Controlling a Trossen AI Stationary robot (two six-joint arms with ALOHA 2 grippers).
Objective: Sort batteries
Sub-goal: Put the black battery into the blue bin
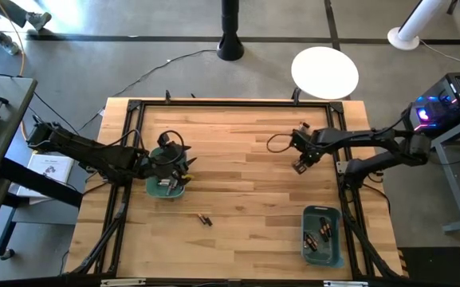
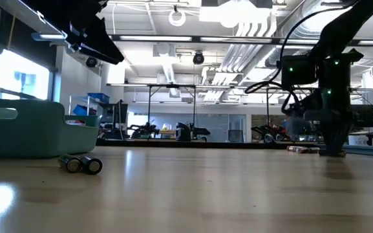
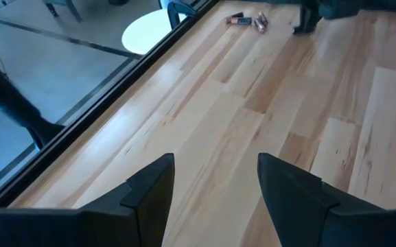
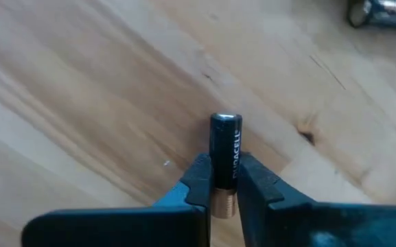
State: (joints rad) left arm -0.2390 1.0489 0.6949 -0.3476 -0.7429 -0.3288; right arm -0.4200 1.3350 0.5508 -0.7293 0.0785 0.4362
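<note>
Gripping a black, copper-banded battery (image 4: 225,161) across its smooth round body, your right gripper (image 4: 224,184) has its jaws pinched tight near the wooden tabletop's (image 1: 237,159) 2 o'clock edge; the cell's long axis runs out past the fingertips. Your left gripper (image 3: 215,189) hangs, jaws half open, over the teal bin (image 1: 166,188) at 9 o'clock. Two dark batteries (image 1: 205,218) lie near 6 o'clock.

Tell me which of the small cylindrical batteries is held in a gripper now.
The black battery with a copper end, clamped between the right gripper's fingers. The silvery-grey battery nearby lies free on the wooden table.
</note>
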